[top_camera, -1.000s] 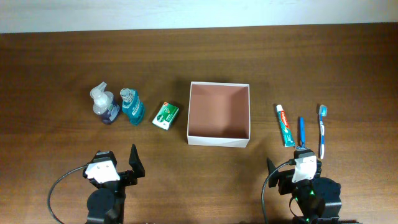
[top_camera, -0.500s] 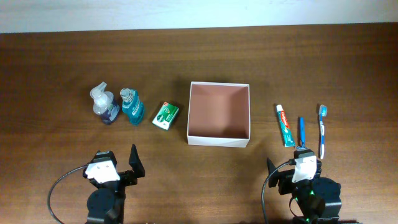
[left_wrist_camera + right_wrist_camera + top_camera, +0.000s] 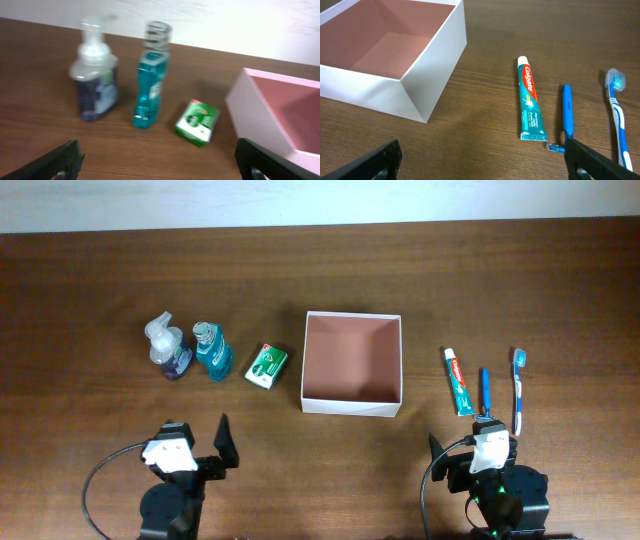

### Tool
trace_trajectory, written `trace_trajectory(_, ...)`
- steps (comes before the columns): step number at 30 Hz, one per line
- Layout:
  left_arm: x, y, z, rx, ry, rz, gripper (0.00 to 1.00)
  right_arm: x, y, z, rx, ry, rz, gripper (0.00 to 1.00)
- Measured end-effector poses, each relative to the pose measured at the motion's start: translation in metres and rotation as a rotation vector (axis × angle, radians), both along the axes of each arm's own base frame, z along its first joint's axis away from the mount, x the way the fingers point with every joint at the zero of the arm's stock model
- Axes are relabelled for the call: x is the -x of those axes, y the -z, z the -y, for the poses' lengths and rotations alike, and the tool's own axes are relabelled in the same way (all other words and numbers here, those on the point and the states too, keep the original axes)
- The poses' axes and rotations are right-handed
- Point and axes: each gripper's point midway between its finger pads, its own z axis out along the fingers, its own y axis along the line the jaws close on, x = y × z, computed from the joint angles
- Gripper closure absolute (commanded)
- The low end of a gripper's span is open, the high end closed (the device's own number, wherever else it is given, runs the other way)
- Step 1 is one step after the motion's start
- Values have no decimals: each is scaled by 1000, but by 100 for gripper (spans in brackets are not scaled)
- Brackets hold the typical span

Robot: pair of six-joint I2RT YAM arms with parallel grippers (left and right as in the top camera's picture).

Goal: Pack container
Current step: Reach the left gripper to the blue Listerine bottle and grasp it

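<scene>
Both wide open and empty: left gripper point(image 3: 157, 159) faces the carton point(image 3: 197, 122), container point(image 3: 250, 107) to its right; right gripper point(image 3: 480, 156) sits nearer the toothpaste point(image 3: 530, 105).

Black arms point(image 3: 170, 502) — white caps point(image 3: 166, 448), black cables point(image 3: 92, 480)

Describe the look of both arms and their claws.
The left arm and right arm are black, each with a white block on top and a looping black cable; the right shows a green light. The left claw and right claw have black fingers.
</scene>
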Motion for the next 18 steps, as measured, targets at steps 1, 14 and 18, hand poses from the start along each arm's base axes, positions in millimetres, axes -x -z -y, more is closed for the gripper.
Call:
trace_trajectory(1, 1, 1, 6, 15, 34, -5, 1, 0, 0, 0, -1, 0, 0, 2)
trace_trajectory(14, -21, -97, 38, 145, 139, -319, 1, 0, -1, 0, 0, 0, 3, 1)
trace_trajectory(18, -69, -122, 46, 51, 160, -531, 1, 0, 0, 0, 0, 0, 2, 1)
